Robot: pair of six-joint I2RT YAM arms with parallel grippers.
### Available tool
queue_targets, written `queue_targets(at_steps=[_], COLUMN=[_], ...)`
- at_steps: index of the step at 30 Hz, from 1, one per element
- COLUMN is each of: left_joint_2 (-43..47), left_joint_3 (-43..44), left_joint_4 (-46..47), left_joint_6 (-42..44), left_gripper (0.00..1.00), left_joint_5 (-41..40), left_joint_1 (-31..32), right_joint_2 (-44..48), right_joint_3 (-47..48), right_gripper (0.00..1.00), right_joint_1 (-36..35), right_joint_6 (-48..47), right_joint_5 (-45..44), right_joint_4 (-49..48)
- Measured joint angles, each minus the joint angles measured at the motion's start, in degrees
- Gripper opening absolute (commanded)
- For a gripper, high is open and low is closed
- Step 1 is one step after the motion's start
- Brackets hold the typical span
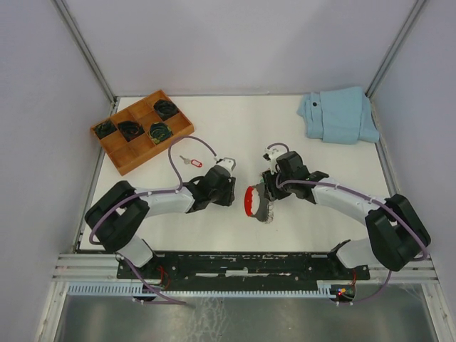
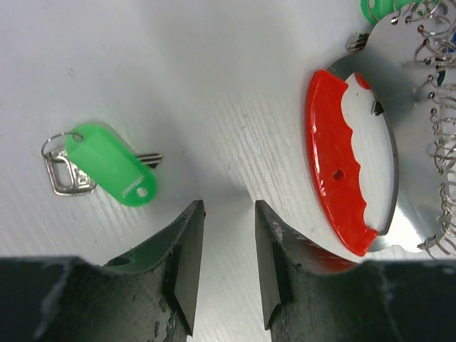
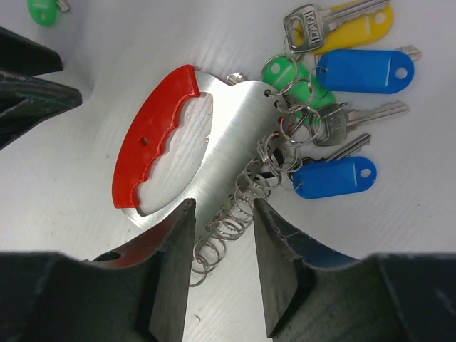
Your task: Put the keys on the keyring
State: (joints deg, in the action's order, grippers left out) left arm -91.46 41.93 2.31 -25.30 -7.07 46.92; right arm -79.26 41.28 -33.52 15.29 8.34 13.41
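While the keyring [image 1: 251,201] lies at centre frame, its ringed edge is straddled by the right gripper [image 3: 222,214], jaws parted. The left gripper [image 2: 228,210] is held open beside it, the green-tagged key [image 2: 107,165] seen left in its wrist view, the red-tagged key [image 1: 191,162] above it in the top view.

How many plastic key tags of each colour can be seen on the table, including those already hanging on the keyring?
Blue tags: 2
Yellow tag: 1
Green tags: 2 (one loose, one on the keyring)
Red tag: 1
Total: 6
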Motion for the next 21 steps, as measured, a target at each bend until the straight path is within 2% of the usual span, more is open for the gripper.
queue_targets(at_steps=[21], left_joint_2=[7.5], left_joint_3=[-4.8], left_joint_4=[-0.5], left_joint_6=[0.0], left_gripper=[0.48], left_joint_5=[6.5], left_joint_1=[-0.1], right_joint_2=[-8.6], right_joint_3=[3.1], right_gripper=[0.43], right_joint_1=[-1.7], right_joint_6=[-3.7], right_joint_5=[-3.5], right_joint_4=[1.2])
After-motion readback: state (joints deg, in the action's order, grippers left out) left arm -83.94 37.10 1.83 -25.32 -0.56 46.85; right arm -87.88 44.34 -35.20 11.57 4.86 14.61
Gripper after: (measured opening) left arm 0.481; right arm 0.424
